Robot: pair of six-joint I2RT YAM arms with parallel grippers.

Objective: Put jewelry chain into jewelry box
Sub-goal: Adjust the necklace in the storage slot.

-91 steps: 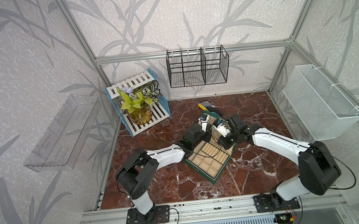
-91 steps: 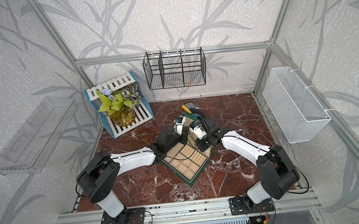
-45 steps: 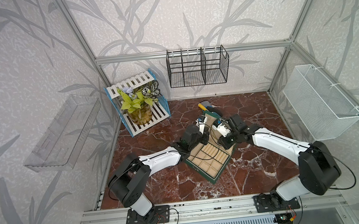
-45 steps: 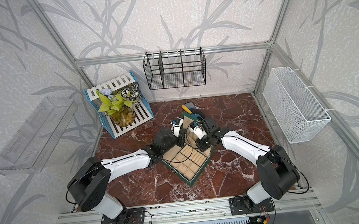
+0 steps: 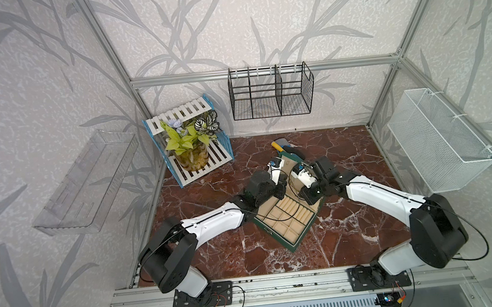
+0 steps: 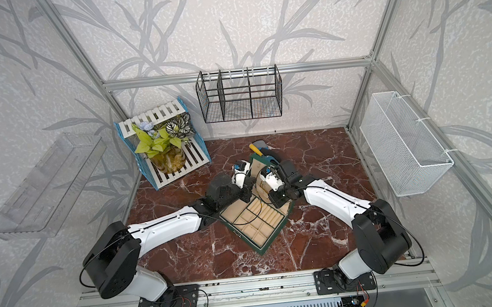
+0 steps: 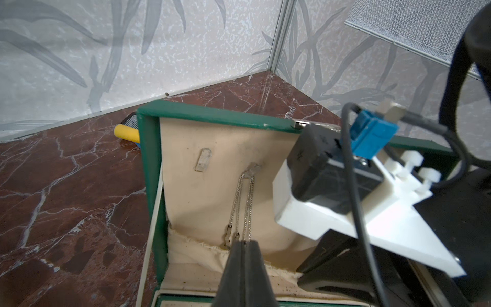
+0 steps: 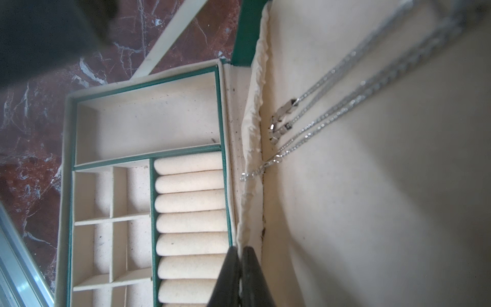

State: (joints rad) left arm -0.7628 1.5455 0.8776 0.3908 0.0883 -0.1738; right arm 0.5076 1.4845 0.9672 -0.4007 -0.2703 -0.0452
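We list: box (image 5: pixel 286 231), open; chain (image 7: pixel 249 207) hanging doubled from a hook (image 7: pixel 253 168) inside its lid (image 7: pixel 212 116). The left claw (image 7: pixel 244 243) is pressed together just beside the chain's lower end. The right claw (image 8: pixel 240 251) is pressed together at the lid's pocket edge (image 8: pixel 253 111). The right wrist's camera block (image 7: pixel 313 164) hides part of the lid. A yellow-handled tool (image 7: pixel 127 131) lies behind the box.

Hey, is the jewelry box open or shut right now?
Open: the jewelry box lid stands raised, cream compartments exposed, the jewelry chain hanging from a lid hook.
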